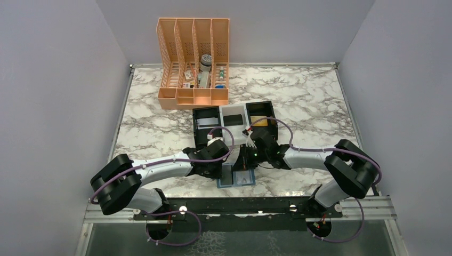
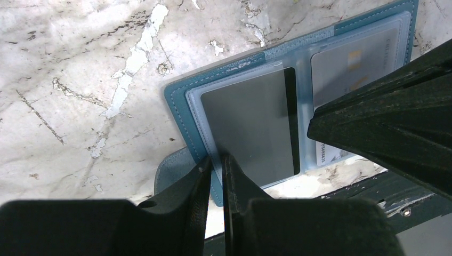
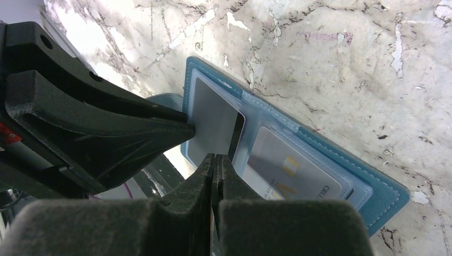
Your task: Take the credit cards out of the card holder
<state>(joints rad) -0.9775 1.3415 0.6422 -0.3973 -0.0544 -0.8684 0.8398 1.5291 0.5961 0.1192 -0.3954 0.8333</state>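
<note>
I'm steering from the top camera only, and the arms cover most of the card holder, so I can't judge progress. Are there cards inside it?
Observer: Yes. The card holder lies open, with a dark card in one clear sleeve and a pale grey card in the other.
Operator: Does the left gripper have hold of anything?
Observer: The left gripper is pinched on the holder's outer edge, right beside the dark card.
</note>
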